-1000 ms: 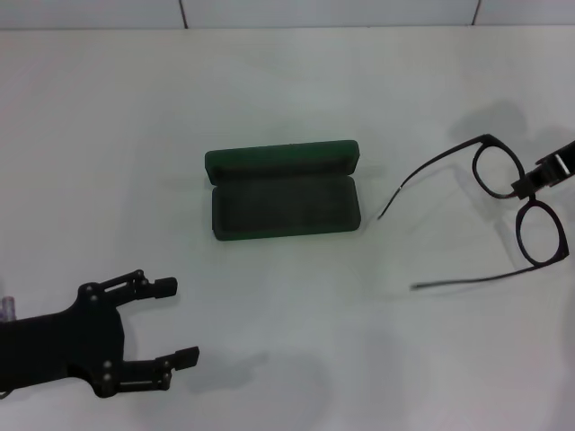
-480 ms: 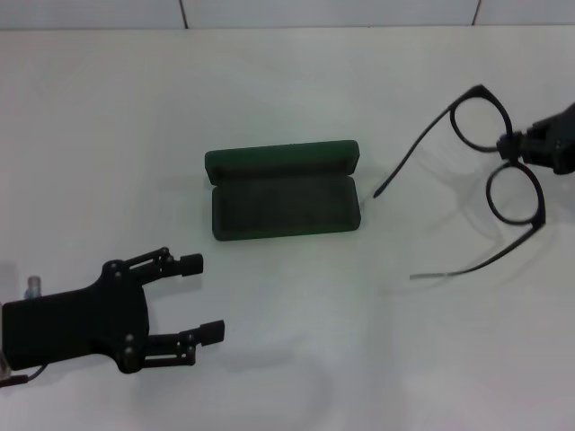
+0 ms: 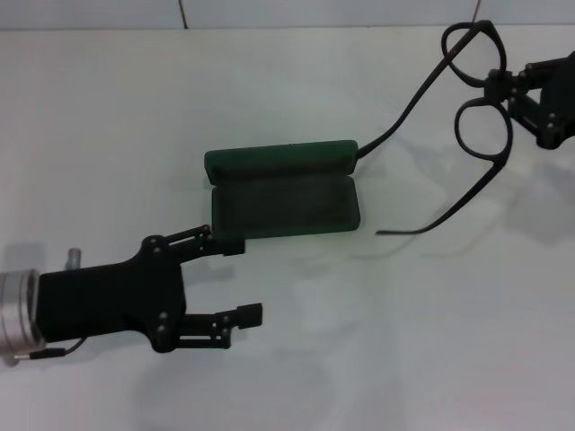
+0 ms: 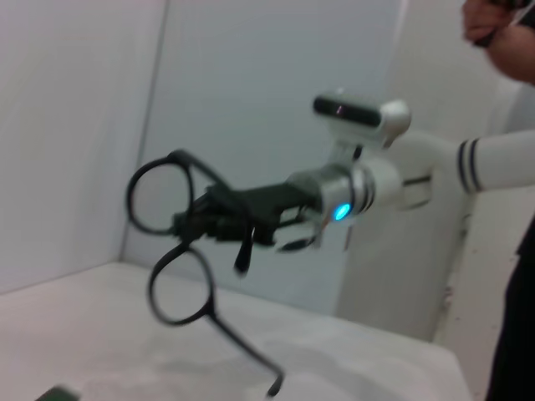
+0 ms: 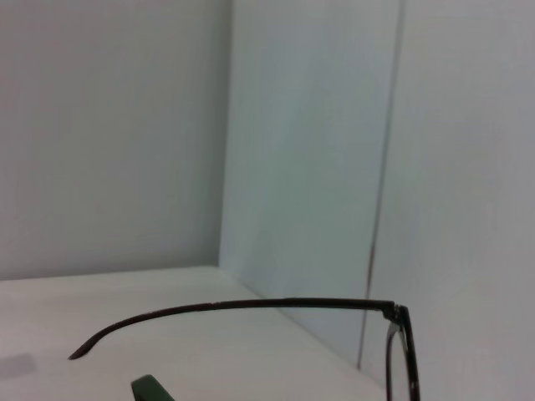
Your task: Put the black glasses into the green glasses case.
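Head view: right gripper [image 3: 501, 87] clamped on black glasses [image 3: 474, 94] at the bridge, now lifted clear of the table, temples unfolded. Left gripper [image 3: 241, 278] spread open, now beside open green glasses case [image 3: 283, 191]. Folding likely next.

- no readable text, labels, brands, numbers or signs in any view
- green glasses case [image 3: 283, 191]: lid and lining show no lettering that can be made out
- black glasses [image 3: 473, 99]: frame plain, no marking legible
- right gripper [image 4: 219, 224]: only a blue light on the wrist behind it, no characters
- left gripper [image 3: 241, 278]: black body, screws only, no print visible
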